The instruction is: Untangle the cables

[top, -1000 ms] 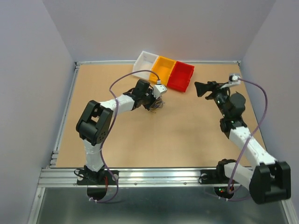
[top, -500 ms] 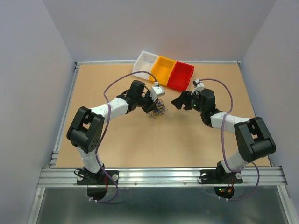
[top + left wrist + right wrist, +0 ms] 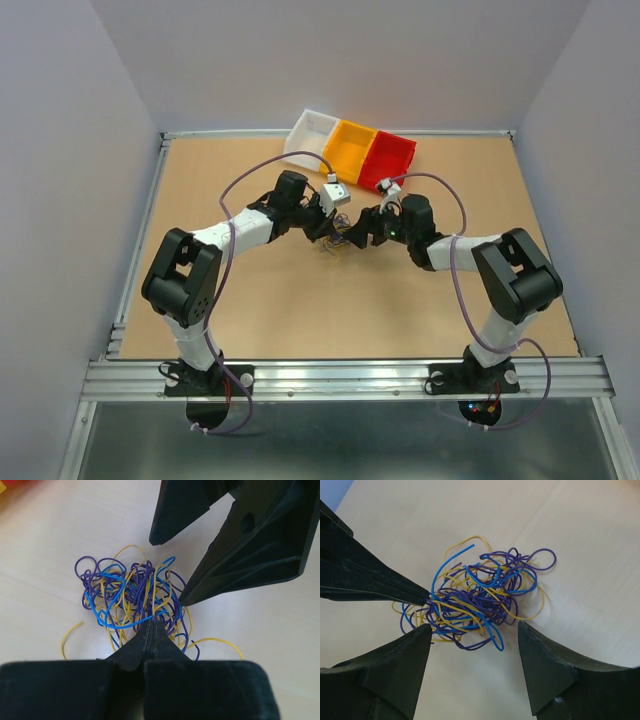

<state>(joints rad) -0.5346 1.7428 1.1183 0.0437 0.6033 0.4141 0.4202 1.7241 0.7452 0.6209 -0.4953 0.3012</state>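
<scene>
Both arms meet over the cables — middle of the bench, near the coloured bins.
The left gripper has its fingers pressed together, pinching strands at the edge of the blue, purple and yellow tangle. The right gripper has its fingers spread wide, one on either side of the clump — nothing grasped there.
</scene>
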